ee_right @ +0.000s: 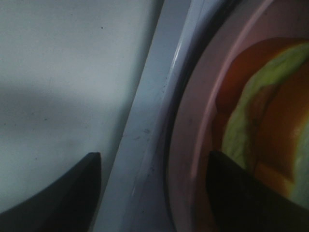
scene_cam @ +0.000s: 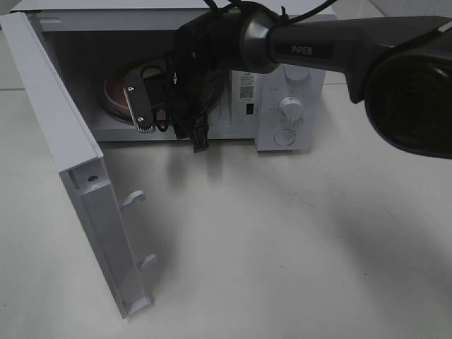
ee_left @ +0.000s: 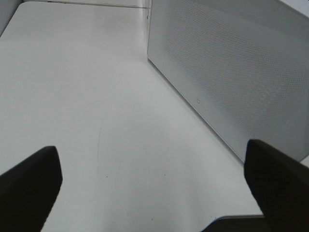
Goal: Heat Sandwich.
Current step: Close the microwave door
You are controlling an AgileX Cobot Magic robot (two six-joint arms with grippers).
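The sandwich (ee_right: 270, 125) shows green lettuce and orange-red filling in the right wrist view. It lies on a round pink plate (ee_right: 193, 145) inside the microwave (scene_cam: 289, 106), where the plate's (scene_cam: 116, 88) rim peeks out behind the arm. My right gripper (ee_right: 154, 193) reaches into the oven's opening. Its fingers stand apart over the plate's rim and the oven's sill, gripping nothing. In the overhead view the right gripper (scene_cam: 157, 95) hides the sandwich. My left gripper (ee_left: 154, 193) is open above bare table.
The microwave's door (scene_cam: 70, 162) swings out wide to the left front, with two latch hooks (scene_cam: 134, 199) on its edge. A white perforated panel (ee_left: 231, 72) stands close beside the left gripper. Control knobs (scene_cam: 289, 109) sit on the oven's right side.
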